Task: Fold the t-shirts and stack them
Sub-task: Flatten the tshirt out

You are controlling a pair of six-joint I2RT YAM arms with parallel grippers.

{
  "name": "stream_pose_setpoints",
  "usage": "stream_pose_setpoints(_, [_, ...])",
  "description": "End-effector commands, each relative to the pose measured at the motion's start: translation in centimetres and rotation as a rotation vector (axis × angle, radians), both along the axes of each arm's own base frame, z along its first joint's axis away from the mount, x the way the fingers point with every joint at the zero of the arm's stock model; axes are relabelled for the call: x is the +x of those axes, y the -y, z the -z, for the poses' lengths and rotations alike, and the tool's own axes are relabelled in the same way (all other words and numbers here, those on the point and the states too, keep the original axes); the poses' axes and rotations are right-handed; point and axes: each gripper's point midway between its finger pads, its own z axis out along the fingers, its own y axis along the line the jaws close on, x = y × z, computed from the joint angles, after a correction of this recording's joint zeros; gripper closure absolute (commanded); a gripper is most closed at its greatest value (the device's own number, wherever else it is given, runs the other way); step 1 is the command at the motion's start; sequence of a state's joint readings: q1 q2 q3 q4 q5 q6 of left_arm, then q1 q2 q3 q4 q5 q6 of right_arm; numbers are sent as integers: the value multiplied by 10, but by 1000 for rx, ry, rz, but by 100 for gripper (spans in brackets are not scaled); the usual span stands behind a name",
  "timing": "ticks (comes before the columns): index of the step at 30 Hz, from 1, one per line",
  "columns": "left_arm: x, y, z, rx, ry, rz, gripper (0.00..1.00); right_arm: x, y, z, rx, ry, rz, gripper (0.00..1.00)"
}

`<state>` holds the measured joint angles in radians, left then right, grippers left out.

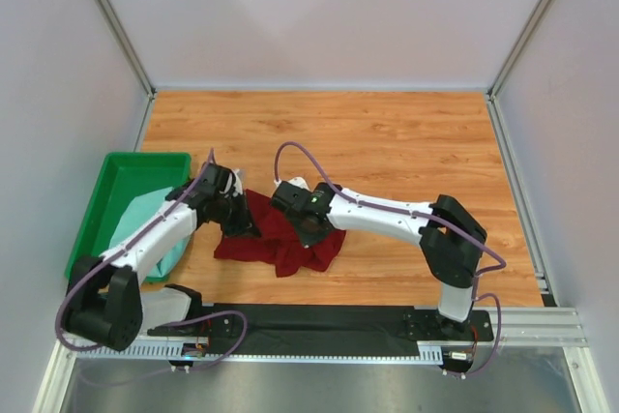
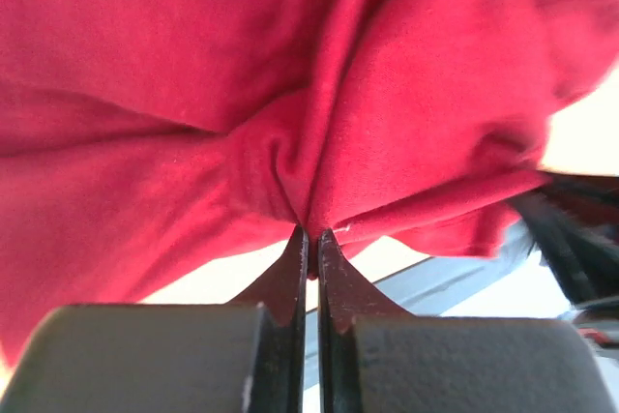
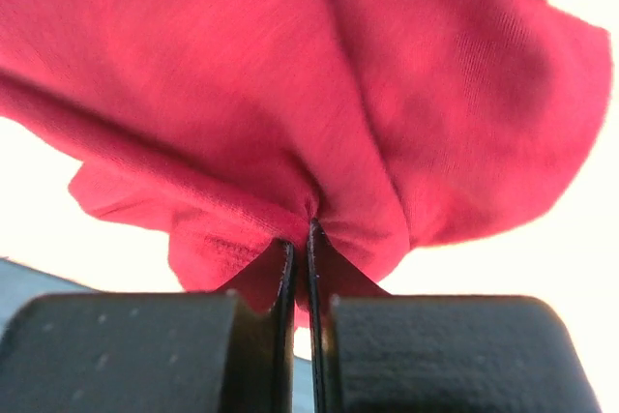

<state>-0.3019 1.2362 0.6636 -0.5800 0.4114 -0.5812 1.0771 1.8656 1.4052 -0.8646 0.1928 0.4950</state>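
Left arm (image 1: 160,229) and right arm (image 1: 382,218) angle inward, left fingers (image 2: 285,278) and right fingers (image 3: 334,276) each clamped on the maroon t-shirt (image 1: 290,239).

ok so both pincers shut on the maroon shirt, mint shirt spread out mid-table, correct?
One thing off: the mint shirt lies in the green tray at the left, not mid-table; the top external view shows it. The left pincer and right pincer are indeed shut on the maroon shirt.

Cam setup: one overhead, two wrist
Top cam looks down from over near edge at whole worktop (image 1: 406,142); wrist cams sit v. close, filled by maroon t-shirt (image 1: 280,244) — shared w/ top view.
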Motion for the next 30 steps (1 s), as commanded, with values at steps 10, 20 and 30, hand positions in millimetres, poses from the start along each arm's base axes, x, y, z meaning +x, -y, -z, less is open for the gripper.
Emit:
stream_pose_setpoints(10, [15, -70, -292, 172, 856, -156, 100, -79, -36, -220, 532, 11, -245, 100])
stream_pose_setpoints(20, [27, -26, -378, -45, 1052, -17, 100, -98, -2, -208, 655, -105, -109, 99])
stream_pose_setpoints(30, [114, 40, -235, 313, 608, 156, 17, -56, 114, -91, 523, -219, 262, 38])
